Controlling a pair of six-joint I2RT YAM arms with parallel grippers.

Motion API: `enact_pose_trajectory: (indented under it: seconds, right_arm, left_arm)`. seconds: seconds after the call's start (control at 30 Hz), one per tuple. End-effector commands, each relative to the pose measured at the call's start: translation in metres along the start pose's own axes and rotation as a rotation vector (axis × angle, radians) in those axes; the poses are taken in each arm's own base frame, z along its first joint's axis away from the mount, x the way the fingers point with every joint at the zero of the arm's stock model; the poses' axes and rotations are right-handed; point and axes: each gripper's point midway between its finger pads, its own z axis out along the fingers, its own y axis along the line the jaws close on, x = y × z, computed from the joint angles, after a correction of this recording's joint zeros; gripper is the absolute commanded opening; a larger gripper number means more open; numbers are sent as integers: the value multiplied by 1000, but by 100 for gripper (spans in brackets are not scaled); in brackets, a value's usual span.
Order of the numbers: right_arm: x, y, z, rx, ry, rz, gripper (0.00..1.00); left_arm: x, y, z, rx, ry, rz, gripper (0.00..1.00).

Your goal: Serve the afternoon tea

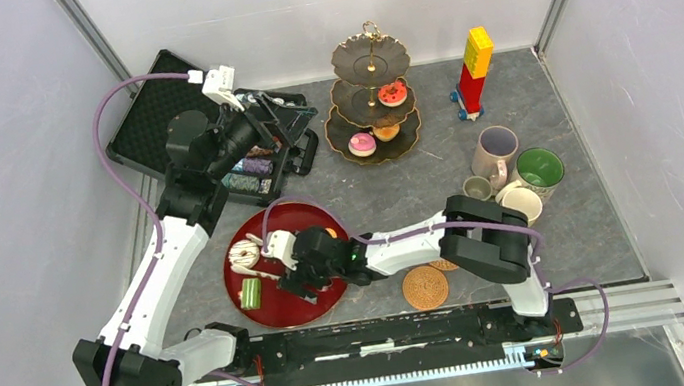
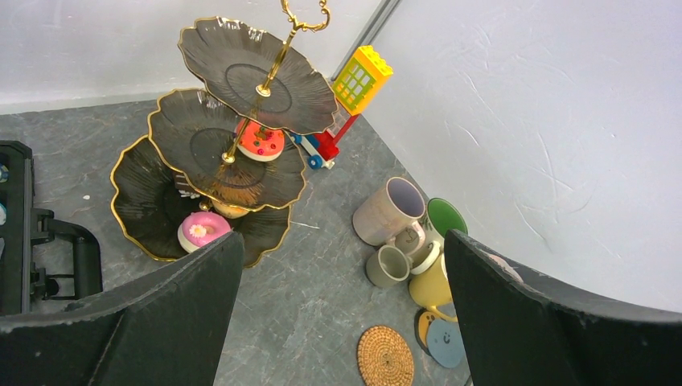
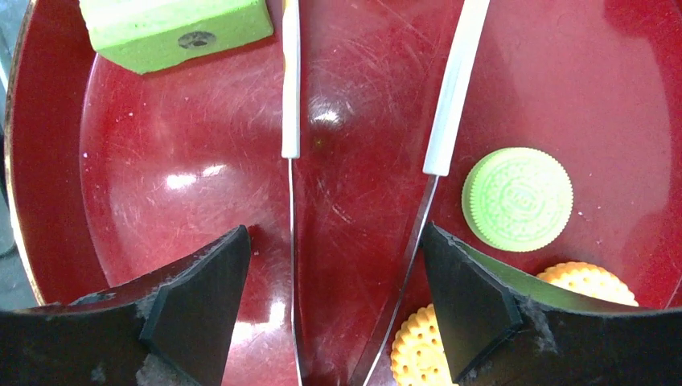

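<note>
The three-tier stand (image 1: 369, 60) stands at the back, with a red donut (image 2: 259, 141) on its middle tier and a pink donut (image 2: 201, 229) on its bottom tier. The lilac (image 1: 495, 152), green-lined (image 1: 539, 168), small grey (image 1: 477, 188) and yellow (image 1: 522, 201) mugs cluster at the right. A woven coaster (image 1: 425, 286) lies in front. My right gripper (image 3: 336, 241) is open low over the red tray (image 1: 318, 299), and the tongs (image 3: 438, 121) lie between its jaws. A green macaron (image 3: 518, 198), yellow biscuits (image 3: 416, 346) and a green cake (image 3: 177, 28) lie on the tray. My left gripper (image 2: 342, 249) is open, empty and raised.
A black case (image 1: 151, 119) with small items lies at the back left under the left wrist. The red-and-yellow block tower (image 1: 475, 68) stands at the back right. A white donut (image 1: 246, 254) sits on the tray. Two smiley coasters (image 2: 442, 338) lie by the yellow mug.
</note>
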Motion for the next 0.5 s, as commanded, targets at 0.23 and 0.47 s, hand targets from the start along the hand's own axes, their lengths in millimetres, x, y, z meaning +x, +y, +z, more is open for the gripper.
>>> enact_pose_trajectory:
  seconds: [0.23,0.47]
  right_arm:
    - [-14,-5,25,42,-40,-6,70]
    - [-35,-7,18,51,-65,-2,53]
  left_arm:
    - [-9,-10,1,32,-15,-7,100]
    - [-10,-11,0,36,-16,-7,100]
